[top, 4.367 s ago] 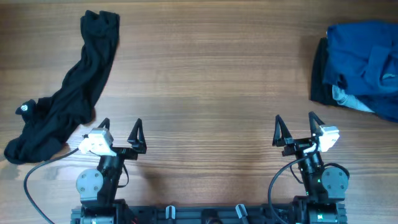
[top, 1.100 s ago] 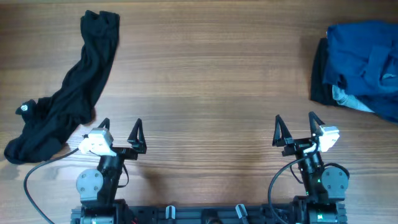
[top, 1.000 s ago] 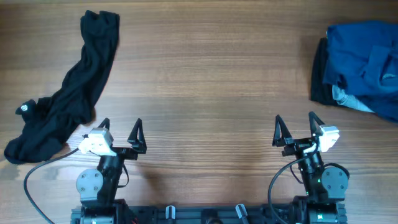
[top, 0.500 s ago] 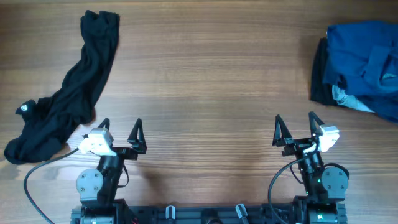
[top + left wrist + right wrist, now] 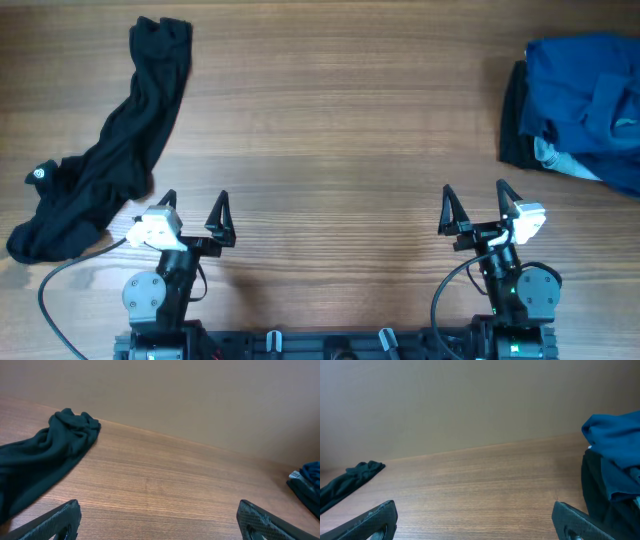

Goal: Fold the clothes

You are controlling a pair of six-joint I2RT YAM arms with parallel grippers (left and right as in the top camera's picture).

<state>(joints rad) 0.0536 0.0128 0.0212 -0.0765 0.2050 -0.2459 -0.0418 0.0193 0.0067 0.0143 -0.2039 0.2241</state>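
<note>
Nothing is seen to have changed in the last seconds: the left end effector (image 5: 195,200) and right end effector (image 5: 474,192) are held wide and empty at the lower frame edge. The black garment (image 5: 110,160) is left crumpled at the left of the counter (image 5: 330,120), and the blue T-shirt (image 5: 585,110) is heaped at the upper right, so folding is judged unstarted.

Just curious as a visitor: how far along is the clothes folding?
Nothing looks folded: the black garment lies crumpled at left, the blue T-shirt heaped on dark pieces at right. Nothing is in hand; left pincer and right pincer stand open, empty. All folding remains.
</note>
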